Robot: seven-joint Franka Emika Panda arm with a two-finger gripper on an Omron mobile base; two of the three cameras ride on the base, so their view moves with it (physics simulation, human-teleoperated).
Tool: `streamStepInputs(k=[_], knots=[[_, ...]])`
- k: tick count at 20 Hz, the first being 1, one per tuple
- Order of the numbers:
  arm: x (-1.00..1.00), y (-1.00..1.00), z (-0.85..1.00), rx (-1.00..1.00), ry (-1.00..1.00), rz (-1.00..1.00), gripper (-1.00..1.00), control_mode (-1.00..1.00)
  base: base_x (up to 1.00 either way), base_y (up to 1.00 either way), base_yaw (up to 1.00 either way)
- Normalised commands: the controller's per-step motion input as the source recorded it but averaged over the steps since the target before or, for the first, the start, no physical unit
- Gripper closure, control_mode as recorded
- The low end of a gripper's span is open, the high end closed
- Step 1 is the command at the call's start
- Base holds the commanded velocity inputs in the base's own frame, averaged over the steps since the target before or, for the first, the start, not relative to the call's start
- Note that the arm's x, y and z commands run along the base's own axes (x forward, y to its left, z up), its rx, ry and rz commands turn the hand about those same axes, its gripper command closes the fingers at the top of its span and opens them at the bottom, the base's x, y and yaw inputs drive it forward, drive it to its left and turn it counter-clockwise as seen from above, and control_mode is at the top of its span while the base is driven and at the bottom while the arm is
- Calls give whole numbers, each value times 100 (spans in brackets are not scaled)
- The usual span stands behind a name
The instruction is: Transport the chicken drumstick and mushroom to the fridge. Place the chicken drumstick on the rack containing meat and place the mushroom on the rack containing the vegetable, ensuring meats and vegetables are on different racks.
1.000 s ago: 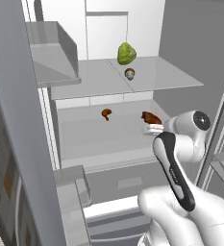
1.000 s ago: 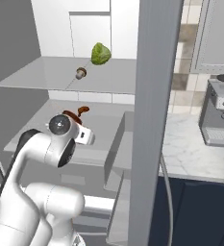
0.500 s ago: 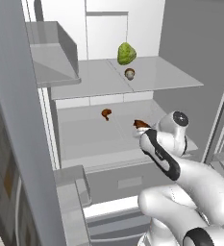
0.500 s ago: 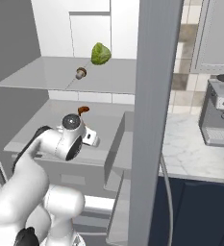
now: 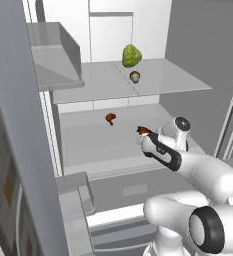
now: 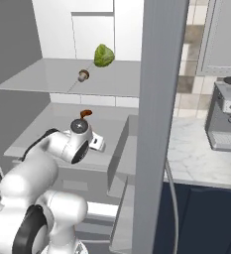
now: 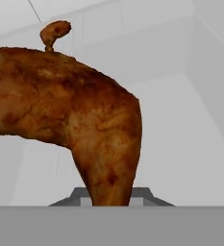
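- Fridge [image 5: 188,45]: open, with an upper rack [image 5: 163,80] and a lower rack [image 5: 88,145]. Over the last second the arm has swung leftward and reached further in over the lower rack, carrying its load towards the meat there; the placing step appears close, though release is not yet made.
- Green vegetable [image 5: 131,55] and mushroom [image 5: 135,76]: both on the upper rack, above and beyond the fingers. The mushroom's part of the task looks done.
- Chicken drumstick [image 7: 70,115]: clamped between the closed fingers [image 5: 144,134], held just above the lower rack. In the hand view its narrow end sits at the fingers and its thick end bends off to the left, so the long axis is curved.
- Small meat piece [image 5: 110,118]: on the lower rack, beyond the fingers and apart from the drumstick.
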Motion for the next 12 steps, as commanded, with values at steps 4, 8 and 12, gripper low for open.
streamStepInputs(k=[4,8,12], knots=[[39,0,-43,0,0,0,100,-100,0,0,0],[49,0,-36,0,0,0,100,-100,0,0,0],[43,0,-31,0,0,0,100,-100,0,0,0]])
